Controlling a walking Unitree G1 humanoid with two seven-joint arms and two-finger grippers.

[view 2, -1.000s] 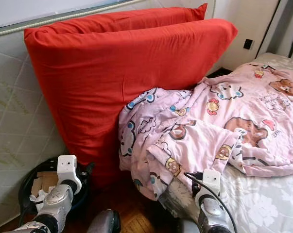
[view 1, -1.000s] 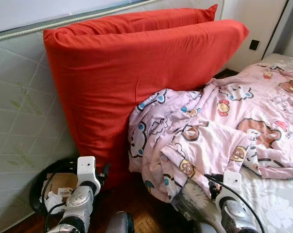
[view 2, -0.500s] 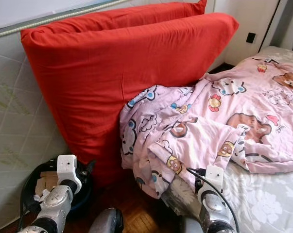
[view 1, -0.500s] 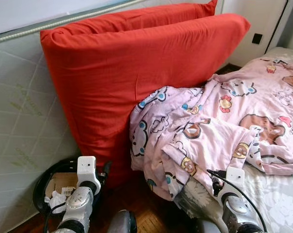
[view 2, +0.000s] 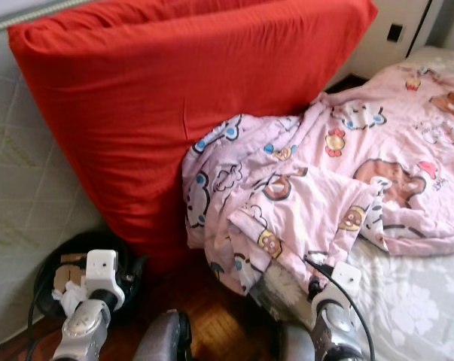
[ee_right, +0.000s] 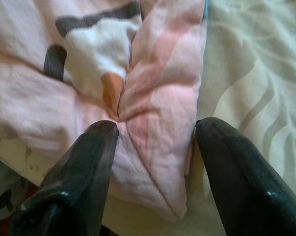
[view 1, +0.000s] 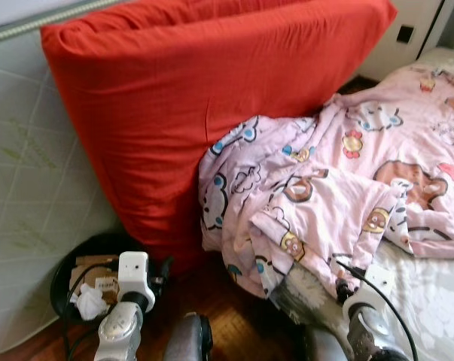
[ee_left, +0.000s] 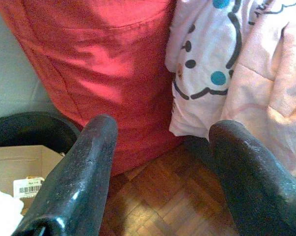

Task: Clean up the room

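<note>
Bedside parquet floor (view 1: 234, 327): my view has dipped toward the pink quilt (view 1: 339, 195); my right end effector (ee_right: 155, 162) gapes astride its hem, apparently ungripped; left end effector (ee_left: 160, 172) open, empty.

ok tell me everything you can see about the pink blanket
The pink blanket is soft, thin-looking fabric printed with cartoon bears and cats. It lies crumpled across the bed, one bunched end spilling over the edge toward the wood floor and pressing against the big red cushion. The right gripper has its open jaws around a fold of it.
</note>
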